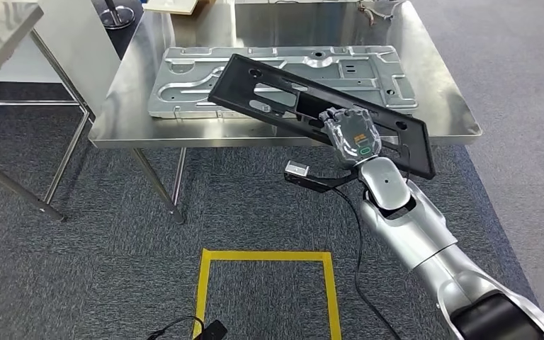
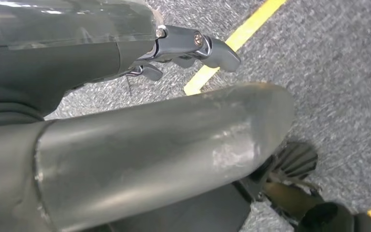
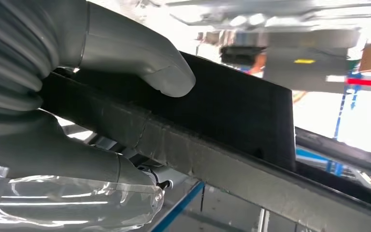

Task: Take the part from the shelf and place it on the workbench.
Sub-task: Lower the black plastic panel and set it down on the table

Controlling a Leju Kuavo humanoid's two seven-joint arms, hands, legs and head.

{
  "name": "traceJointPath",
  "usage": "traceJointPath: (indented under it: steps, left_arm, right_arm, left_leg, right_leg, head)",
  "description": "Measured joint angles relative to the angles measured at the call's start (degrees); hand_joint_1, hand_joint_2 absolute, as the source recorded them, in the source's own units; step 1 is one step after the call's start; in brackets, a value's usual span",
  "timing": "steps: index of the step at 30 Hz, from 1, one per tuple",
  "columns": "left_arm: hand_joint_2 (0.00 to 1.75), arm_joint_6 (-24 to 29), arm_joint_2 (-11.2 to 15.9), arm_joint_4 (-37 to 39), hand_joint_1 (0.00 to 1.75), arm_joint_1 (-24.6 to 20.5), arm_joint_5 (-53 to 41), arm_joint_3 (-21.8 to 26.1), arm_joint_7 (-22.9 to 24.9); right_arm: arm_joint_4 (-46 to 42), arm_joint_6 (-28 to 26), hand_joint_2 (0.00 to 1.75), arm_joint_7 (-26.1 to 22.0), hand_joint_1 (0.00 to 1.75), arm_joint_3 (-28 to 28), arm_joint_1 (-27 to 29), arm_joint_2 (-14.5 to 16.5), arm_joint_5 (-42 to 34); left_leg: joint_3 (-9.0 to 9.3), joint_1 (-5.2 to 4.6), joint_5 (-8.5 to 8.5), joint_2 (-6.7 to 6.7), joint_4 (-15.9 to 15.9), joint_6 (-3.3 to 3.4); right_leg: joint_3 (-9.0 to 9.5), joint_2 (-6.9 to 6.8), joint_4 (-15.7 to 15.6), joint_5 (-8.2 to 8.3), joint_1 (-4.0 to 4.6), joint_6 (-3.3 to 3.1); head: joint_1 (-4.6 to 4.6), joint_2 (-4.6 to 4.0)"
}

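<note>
The right robot hand (image 1: 354,136) gripped the long black plastic frame (image 1: 283,88), tilted above the steel table's (image 1: 439,85) front edge, not yet set down

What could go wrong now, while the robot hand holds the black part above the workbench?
The right robot hand grips the long black part near the middle of one long edge, so it might tilt or slip. Its far end hangs over the silver plate on the workbench and could strike it when lowered.
</note>
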Motion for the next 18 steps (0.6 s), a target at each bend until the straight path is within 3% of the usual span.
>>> traceJointPath:
  steps: [1, 3, 4, 5, 6, 7, 8, 10, 12, 15, 16, 18]
  left_arm:
    - [0.00, -0.1, 0.0, 0.0, 0.00, -0.1, 0.0, -0.1, 0.0]
    - [0.00, -0.4, 0.0, 0.0, 0.00, -0.2, 0.0, -0.3, 0.1]
    - [0.00, -0.6, 0.0, 0.0, 0.00, -0.1, 0.0, -0.5, 0.2]
    - [0.00, -0.7, 0.0, 0.0, 0.00, 0.0, 0.0, -0.7, 0.2]
    - [0.00, -0.9, 0.0, 0.0, 0.00, 0.0, 0.0, -0.9, 0.3]
    - [0.00, -0.9, 0.0, 0.0, 0.00, 0.1, 0.0, -1.1, 0.3]
    - [0.00, -1.0, 0.0, 0.0, 0.00, 0.1, -0.1, -1.3, 0.3]
    - [0.00, -1.2, 0.0, 0.0, 0.00, 0.0, -0.2, -1.7, 0.3]
    - [0.00, -1.6, 0.0, 0.1, 0.00, 0.0, -0.4, -2.0, 0.2]
    - [0.00, -2.1, -0.1, 0.1, 0.00, -0.2, -0.8, -2.8, 0.1]
    - [0.00, -2.2, -0.2, 0.1, 0.00, -0.3, -1.0, -3.1, 0.0]
    - [0.00, -2.5, -0.3, 0.1, 0.00, -0.6, -1.2, -3.7, -0.1]
  right_arm:
    - [0.4, 0.4, 1.75, 0.1, 1.75, 0.3, -0.7, -0.3, 0.6]
    - [1.2, 1.0, 1.75, 0.3, 1.75, 1.0, -1.7, -1.2, 1.8]
    - [1.6, 1.3, 1.75, 0.3, 1.75, 1.3, -1.9, -1.7, 2.3]
    - [2.0, 1.5, 1.75, 0.3, 1.75, 1.7, -2.1, -2.1, 2.8]
    - [2.4, 1.7, 1.75, 0.3, 1.75, 2.1, -2.1, -2.4, 3.2]
    - [2.7, 1.8, 1.75, 0.2, 1.75, 2.5, -2.2, -2.6, 3.6]
    - [3.0, 2.0, 1.75, 0.1, 1.75, 2.9, -2.4, -2.8, 4.1]
    - [3.6, 2.3, 1.75, -0.3, 1.75, 3.6, -3.1, -2.8, 4.9]
    - [4.1, 2.7, 1.75, -1.1, 1.75, 4.4, -3.7, -2.9, 5.7]
    - [4.7, 2.8, 1.75, -2.7, 1.75, 5.4, -4.0, -2.8, 6.6]
    - [4.8, 2.8, 1.75, -3.3, 1.75, 5.6, -4.2, -2.6, 6.8]
    - [5.3, 2.7, 1.75, -4.2, 1.75, 6.1, -4.5, -2.0, 7.0]
  left_leg:
    - [-1.07, 0.00, -1.08, 0.42, 2.3, -0.33]
    - [-5.13, 0.08, -3.66, 1.19, 9.5, -0.69]
    - [-7.33, 0.11, -4.34, 1.35, 12.8, -0.78]
    - [-8.85, 0.11, -3.88, 1.42, 14.4, -0.84]
    - [-9.42, 0.11, -2.29, 1.45, 14.0, -0.83]
    - [-8.94, 0.11, 0.34, 1.45, 11.4, -0.76]
    - [-7.86, 0.11, 3.28, 1.40, 7.5, -0.60]
    - [-5.68, -0.11, 6.38, 1.21, 1.3, -0.11]
    - [-4.94, -0.45, 6.13, 1.09, -0.4, 0.46]
    - [-4.13, -0.10, 5.84, 0.86, -1.3, 1.45]
    - [-3.74, 0.10, 5.75, 0.76, -1.5, 1.81]
    - [-3.10, 0.16, 5.30, 0.66, -1.7, 2.35]
  right_leg:
    - [0.50, -0.18, -0.2, -0.25, -0.05, -0.32]
    - [1.37, -0.49, -0.4, -0.91, 0.09, -0.76]
    - [1.80, -0.60, -0.4, -1.28, 0.17, -0.80]
    - [2.32, -0.69, -0.4, -1.71, 0.23, -0.77]
    - [2.91, -0.75, -0.3, -2.15, 0.26, -0.70]
    - [3.56, -0.79, -0.3, -2.63, 0.27, -0.59]
    - [4.13, -0.81, -0.3, -3.15, 0.25, -0.42]
    - [4.78, -0.66, -0.1, -3.91, 0.47, 0.10]
    - [4.93, -0.56, -0.3, -4.18, 0.65, 0.70]
    - [4.87, -0.73, 0.2, -4.97, 0.46, 1.51]
    - [3.88, -0.51, 2.1, -5.82, 0.42, 1.68]
    - [-0.32, 0.19, 9.2, -8.15, 0.38, 1.84]
  head:
    - [0.00, 0.00]
    - [-0.01, 0.00]
    - [-0.01, 0.00]
    - [-0.01, 0.00]
    - [-0.01, 0.00]
    - [-0.01, 0.00]
    - [0.00, 0.00]
    - [0.01, 0.00]
    - [0.01, 0.00]
    - [0.01, 0.00]
    - [0.02, 0.00]
    - [0.02, 0.00]
